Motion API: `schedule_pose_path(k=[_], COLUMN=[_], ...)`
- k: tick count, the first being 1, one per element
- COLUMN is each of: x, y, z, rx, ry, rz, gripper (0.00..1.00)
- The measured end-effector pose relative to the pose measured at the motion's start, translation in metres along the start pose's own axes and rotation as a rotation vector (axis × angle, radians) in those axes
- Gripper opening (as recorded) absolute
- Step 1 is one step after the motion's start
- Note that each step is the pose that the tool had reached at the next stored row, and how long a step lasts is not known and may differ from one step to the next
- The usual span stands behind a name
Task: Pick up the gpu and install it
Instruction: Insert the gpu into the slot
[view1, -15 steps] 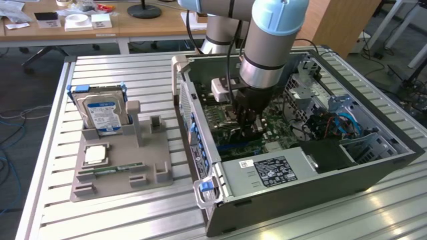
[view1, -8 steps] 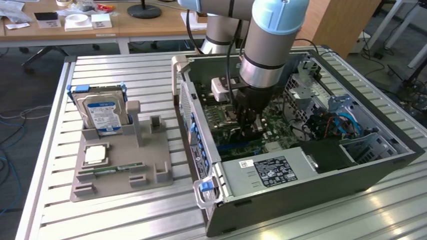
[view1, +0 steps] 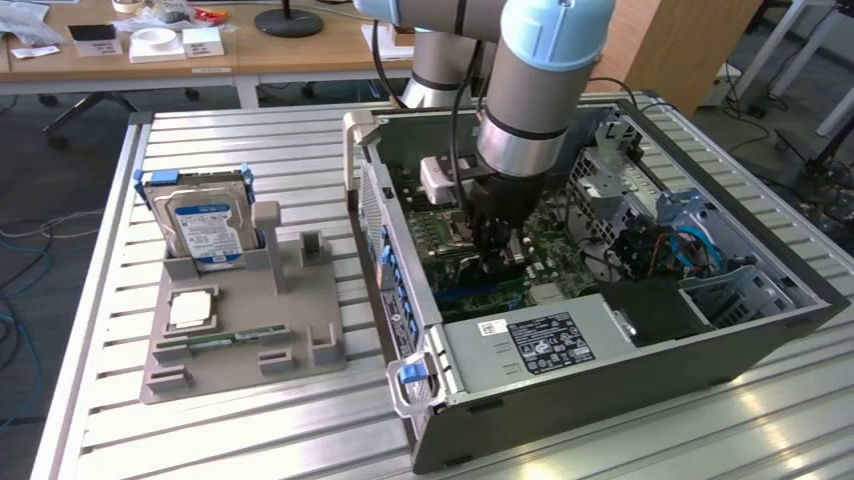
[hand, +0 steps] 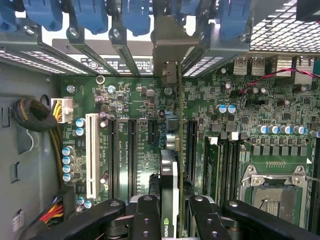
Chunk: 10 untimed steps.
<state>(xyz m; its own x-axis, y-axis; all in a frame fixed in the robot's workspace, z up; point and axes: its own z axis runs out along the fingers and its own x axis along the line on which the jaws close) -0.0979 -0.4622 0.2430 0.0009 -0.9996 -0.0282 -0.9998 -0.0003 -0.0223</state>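
while the gpu (hand: 170, 182) is pinched on edge by the gripper (hand: 172, 220), jaws pressed against its two faces, the install step is judged to be in hand. it is held deep in the case (view1: 627, 370), just over the board (hand: 130, 130), among the long slots (hand: 190, 145). whether its edge is touching one cannot be told. its long axis is laid along those slots, bracket (hand: 170, 47) end pointed at the rear wall's openings. a straight, square press toward the board is called for, bracket kept in its gap.
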Motion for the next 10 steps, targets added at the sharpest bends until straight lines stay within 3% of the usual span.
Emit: schedule_pose_path(k=[10], x=[-0.0014], y=[0.0007], z=[0.0012], rx=[0.0011], ry=[-0.0003], rz=[0.000], gripper=[0.27])
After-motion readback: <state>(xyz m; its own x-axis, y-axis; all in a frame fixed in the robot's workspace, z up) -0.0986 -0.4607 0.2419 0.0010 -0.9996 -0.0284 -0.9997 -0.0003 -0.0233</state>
